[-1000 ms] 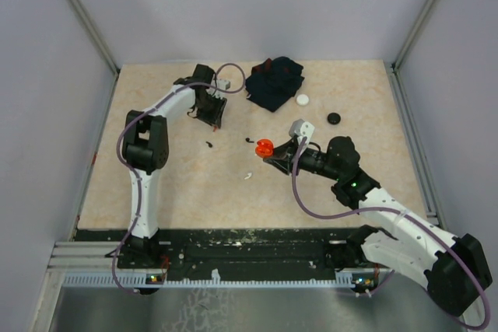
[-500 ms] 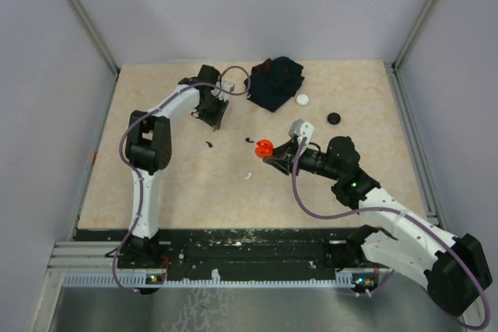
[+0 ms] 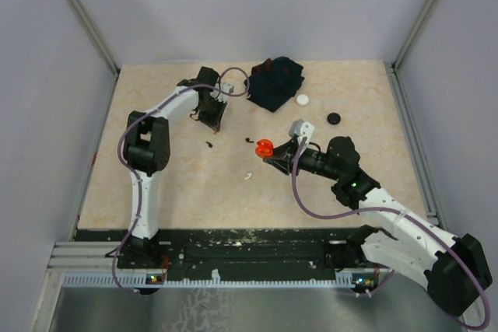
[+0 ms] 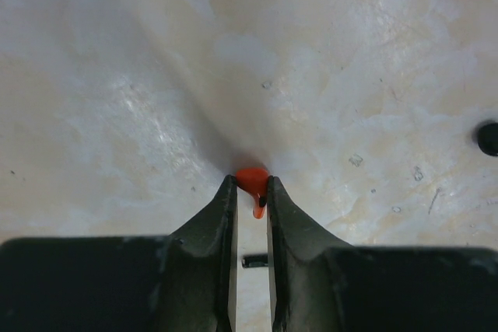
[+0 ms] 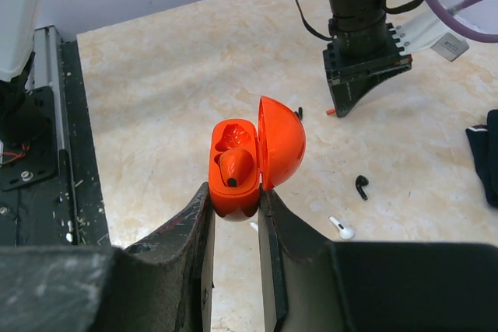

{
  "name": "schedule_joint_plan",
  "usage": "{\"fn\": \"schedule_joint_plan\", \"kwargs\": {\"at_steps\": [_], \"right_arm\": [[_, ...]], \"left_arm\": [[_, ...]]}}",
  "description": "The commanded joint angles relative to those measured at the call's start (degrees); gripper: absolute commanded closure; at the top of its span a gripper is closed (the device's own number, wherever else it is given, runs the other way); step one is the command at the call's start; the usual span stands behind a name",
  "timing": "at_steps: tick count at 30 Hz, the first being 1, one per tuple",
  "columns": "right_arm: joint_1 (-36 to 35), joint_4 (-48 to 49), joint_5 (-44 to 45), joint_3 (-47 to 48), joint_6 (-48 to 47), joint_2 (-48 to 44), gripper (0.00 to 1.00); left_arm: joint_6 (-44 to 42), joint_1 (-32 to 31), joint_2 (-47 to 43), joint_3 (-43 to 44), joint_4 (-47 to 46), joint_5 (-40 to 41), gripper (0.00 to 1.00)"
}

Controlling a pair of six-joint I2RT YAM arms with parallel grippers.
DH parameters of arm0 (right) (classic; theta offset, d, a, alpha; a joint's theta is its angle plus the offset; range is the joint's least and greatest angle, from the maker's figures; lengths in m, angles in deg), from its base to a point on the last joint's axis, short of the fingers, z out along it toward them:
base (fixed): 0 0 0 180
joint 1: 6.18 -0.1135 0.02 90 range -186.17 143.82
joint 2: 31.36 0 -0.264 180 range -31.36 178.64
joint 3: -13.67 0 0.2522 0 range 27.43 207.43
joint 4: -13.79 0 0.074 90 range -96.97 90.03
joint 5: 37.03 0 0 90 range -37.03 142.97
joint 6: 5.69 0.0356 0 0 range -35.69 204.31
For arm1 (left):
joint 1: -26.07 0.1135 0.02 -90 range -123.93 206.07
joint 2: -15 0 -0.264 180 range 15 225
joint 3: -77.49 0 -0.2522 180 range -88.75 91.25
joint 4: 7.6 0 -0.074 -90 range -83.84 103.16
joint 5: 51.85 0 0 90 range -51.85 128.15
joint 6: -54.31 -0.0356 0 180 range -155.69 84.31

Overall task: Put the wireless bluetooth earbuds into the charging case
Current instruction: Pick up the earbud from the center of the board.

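Note:
My right gripper (image 5: 233, 201) is shut on an open orange-red charging case (image 5: 233, 184) and holds it above the table, lid (image 5: 282, 141) up. One red earbud (image 5: 236, 166) sits in the case and the slot beside it is empty. In the top view the case (image 3: 264, 146) is mid-table at my right gripper (image 3: 274, 156). My left gripper (image 4: 250, 186) is shut on a second red earbud (image 4: 251, 179), low over the table. In the top view the left gripper (image 3: 212, 120) is at the back left. Loose black earbuds (image 3: 210, 144) (image 3: 249, 140) and a white one (image 3: 248, 176) lie between the arms.
A dark navy cloth (image 3: 274, 83) lies at the back. A white puck (image 3: 302, 99) and a black puck (image 3: 334, 118) lie right of it. In the right wrist view a black earbud (image 5: 361, 186) and a white earbud (image 5: 341, 228) lie right of the case.
The left wrist has shifted slightly to the right. The right arm and the case have not moved.

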Motion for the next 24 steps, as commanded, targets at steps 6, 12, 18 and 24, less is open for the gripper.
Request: {"fn": "schedule_joint_plan", "kwargs": {"at_steps": [6, 12, 18, 24], "right_arm": [[0.2, 6.5, 2.06, -0.46, 1.28, -0.15, 1.0], [0.2, 9.67, 3.35, -1.51, 1.58, 1.21, 1.0], [-0.88, 19.86, 5.42, -5.05, 0.22, 3.94, 1.0], [-3.25, 30.77, 9.61, -6.98, -5.26, 8.27, 1.0]], "left_arm": [[9.07, -0.55, -17.15, -14.07, -12.53, -4.3, 0.98], [15.74, -2.65, -31.21, -26.44, -25.39, -3.03, 0.98], [20.43, -7.2, -44.06, -37.66, -35.12, 2.42, 0.99], [22.03, -12.25, -54.81, -44.38, -42.32, 5.62, 0.99]]}}
